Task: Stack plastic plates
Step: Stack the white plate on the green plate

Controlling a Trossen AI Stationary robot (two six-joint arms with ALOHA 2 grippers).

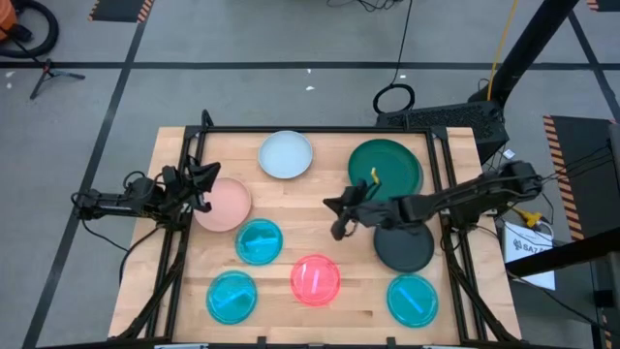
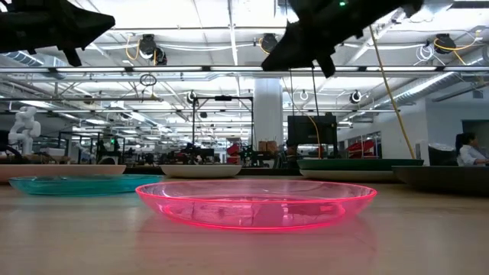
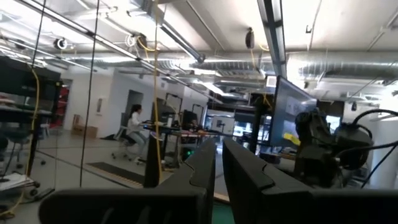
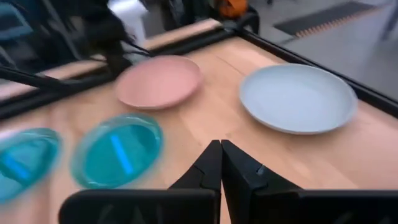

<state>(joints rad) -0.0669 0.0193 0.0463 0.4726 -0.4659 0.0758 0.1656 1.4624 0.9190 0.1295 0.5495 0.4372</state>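
High view: the right gripper (image 1: 339, 225) hangs above the middle of the worktop (image 1: 174, 281) with its fingers pressed together on nothing, over bare wood between the dark green plate (image 1: 399, 167) and the nearest cyan plate (image 1: 260, 242). The right wrist view shows the two dark fingers meeting at their tips (image 4: 219, 163), with bare wood below. Just beside this arm, toward the right edge, lies a black plate (image 1: 405, 247); the arm's forearm crosses over its far rim.

Beyond the right gripper, at the far edge of the worktop, sits the pale blue-white plate (image 1: 286, 154), and next to it the large dark green plate. Nearer the front edge lie the translucent red-pink plate (image 1: 316, 279), a second cyan plate (image 1: 232, 297) at front left and a third cyan plate (image 1: 413, 300) at front right. All the plates lie flat and apart, except the dark green one, which lies on a pale plate.

The left gripper (image 1: 205, 184) hovers at the left side of the worktop, at the edge of the peach-pink plate (image 1: 225, 205). In the left wrist view its fingers (image 3: 208, 168) stand almost together with a thin gap between them, holding nothing, and point out level into the room.

In the low view the red-pink plate fills the foreground, with both arms dark overhead.
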